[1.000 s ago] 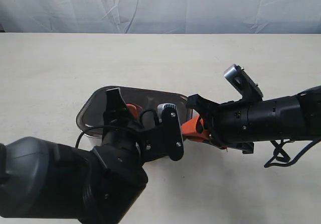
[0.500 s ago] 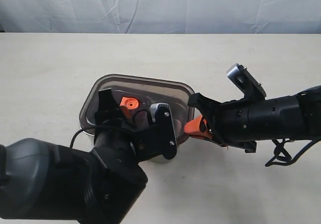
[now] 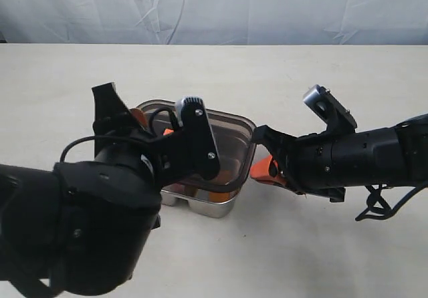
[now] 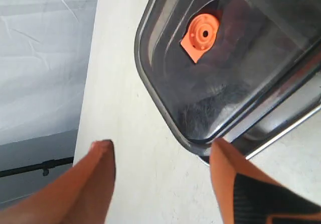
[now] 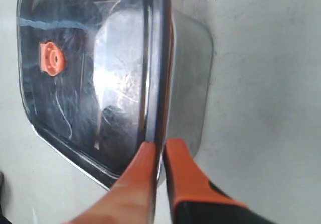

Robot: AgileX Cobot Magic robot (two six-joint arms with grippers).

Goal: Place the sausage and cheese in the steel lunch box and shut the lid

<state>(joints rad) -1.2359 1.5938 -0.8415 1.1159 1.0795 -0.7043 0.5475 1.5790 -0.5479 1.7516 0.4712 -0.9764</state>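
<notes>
Right gripper (image 5: 160,146) nearly closed, just beside lid (image 5: 100,73) rim at one edge. Lid sat on steel lunch box (image 5: 193,83), skewed, box wall showing beyond rim. Left gripper (image 4: 161,143) half open, empty, one fingertip beside lid corner.

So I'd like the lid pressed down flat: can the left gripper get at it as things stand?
Probably yes. The left gripper hangs open right at a corner of the lid, with nothing between them. The right gripper is just beside the lid's other side, out of its way.
</notes>
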